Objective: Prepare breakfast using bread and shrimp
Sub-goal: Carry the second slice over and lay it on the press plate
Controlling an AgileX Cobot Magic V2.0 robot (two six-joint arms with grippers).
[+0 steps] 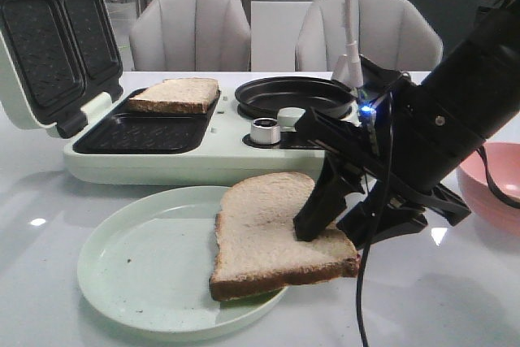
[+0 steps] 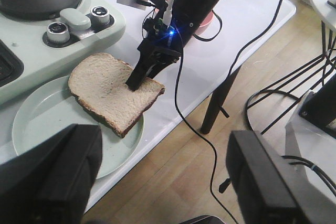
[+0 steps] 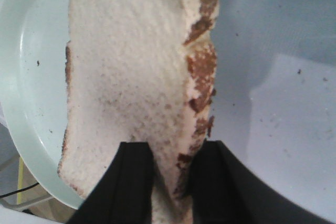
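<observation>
No readable writing showed. The right gripper (image 1: 333,233) pinched the crust edge of a bread slice (image 1: 268,229) overhanging the pale green plate (image 1: 138,270). Another slice (image 1: 175,93) lay in the sandwich maker (image 1: 154,156) behind the plate. Only the left wrist view showed the left gripper (image 2: 157,182), spread wide and holding nothing.

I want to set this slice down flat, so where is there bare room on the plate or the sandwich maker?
Free: the plate's left half, beside the bread slice held in the right claw, and the maker's empty near well, in front of the well holding the second slice. Crowded: the plate's right rim, where slice and claw overhang.
</observation>
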